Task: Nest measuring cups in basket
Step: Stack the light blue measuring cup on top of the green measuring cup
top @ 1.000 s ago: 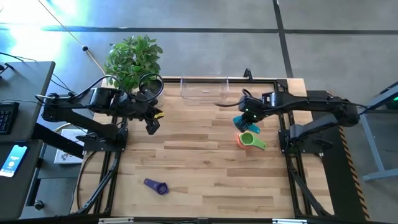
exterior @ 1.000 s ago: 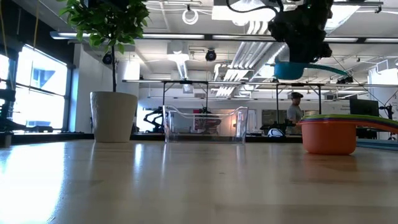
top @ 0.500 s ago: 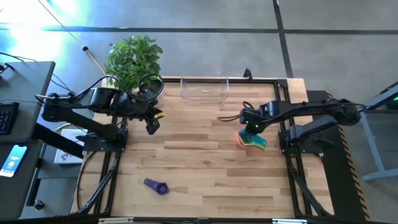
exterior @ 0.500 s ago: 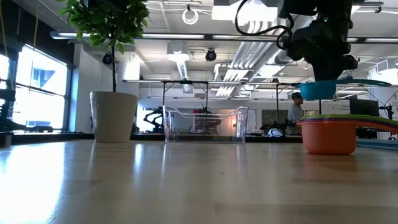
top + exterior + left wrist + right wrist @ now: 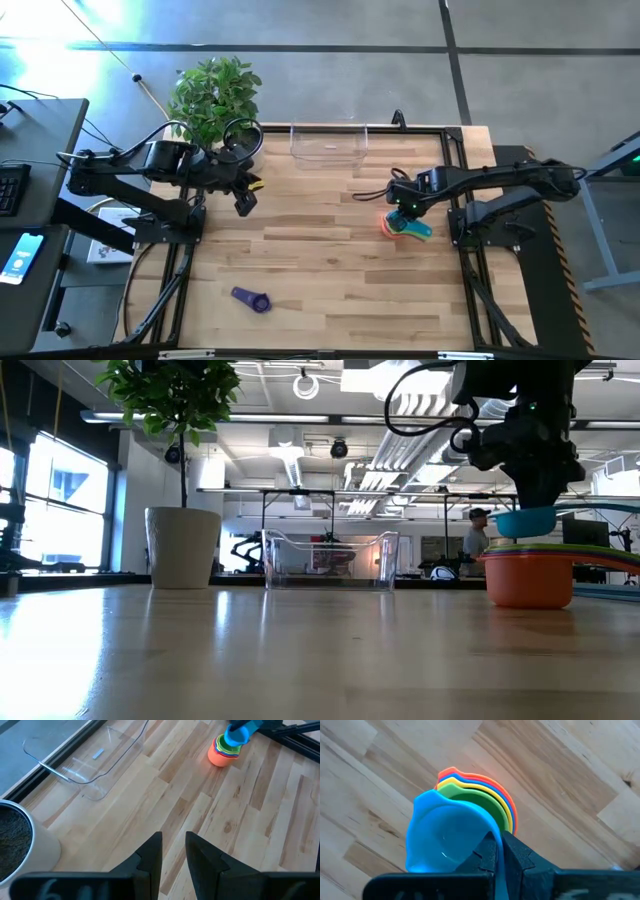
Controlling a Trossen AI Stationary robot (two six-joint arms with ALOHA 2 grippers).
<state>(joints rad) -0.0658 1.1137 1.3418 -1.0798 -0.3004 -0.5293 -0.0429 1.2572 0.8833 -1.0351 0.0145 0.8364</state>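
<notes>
Hovering blue cup (image 5: 445, 837) over stack (image 5: 492, 802)

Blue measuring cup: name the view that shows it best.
Right wrist view: the blue measuring cup fills the picture, gripped by its rim above the nested stack. The high view shows a speck, the low view its side, the left wrist view a far corner.

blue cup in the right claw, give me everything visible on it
The blue cup is a small, glossy plastic scoop with a round open bowl and a flat handle. The right claw is shut on the rim, holding the cup mouth up, roughly level. It hangs directly above the nested stack of orange, yellow and green cups, near the table's right side. Whether it touches the stack cannot be told.
</notes>
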